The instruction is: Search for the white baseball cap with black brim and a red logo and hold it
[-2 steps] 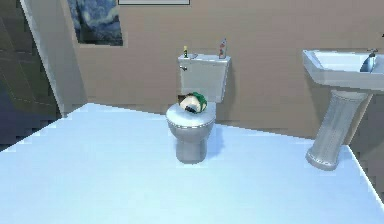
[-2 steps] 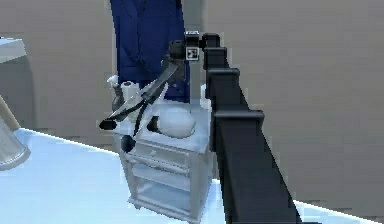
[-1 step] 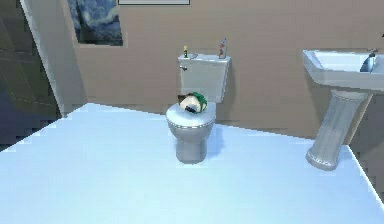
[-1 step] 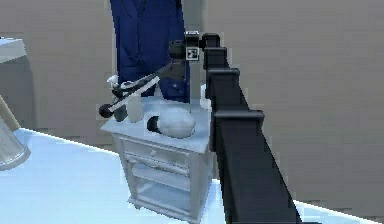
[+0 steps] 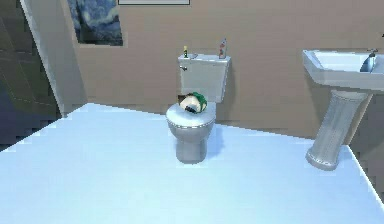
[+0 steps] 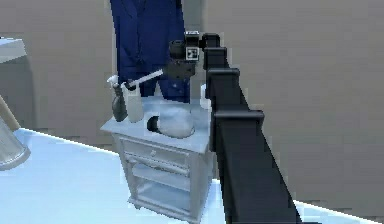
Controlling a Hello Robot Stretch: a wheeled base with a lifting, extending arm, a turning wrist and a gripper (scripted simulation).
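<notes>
Seeing the gripper (image 6: 148, 80) at the far end of the dark arm (image 6: 240, 135), hanging at 11 o'clock from a white cap (image 6: 172, 122) with a dark brim. Not managing to tell whether the jaws are released or clenched, nor whether they are holding or touching anything, with the cap lying below them on a white drawer cabinet (image 6: 150, 157). Finding the cap near the middle of the cabinet top, a pump bottle (image 6: 124, 100) standing at its 10 o'clock. Failing to make out any logo. Noting dark blue cloth (image 6: 150, 35) hanging behind, cut off at the top. In the forward view, spotting a toilet (image 5: 192, 140) carrying a small white-and-green thing (image 5: 192, 100), too small for naming, and a pedestal sink (image 5: 330, 125) at its 3 o'clock, cut off by the edge.
</notes>
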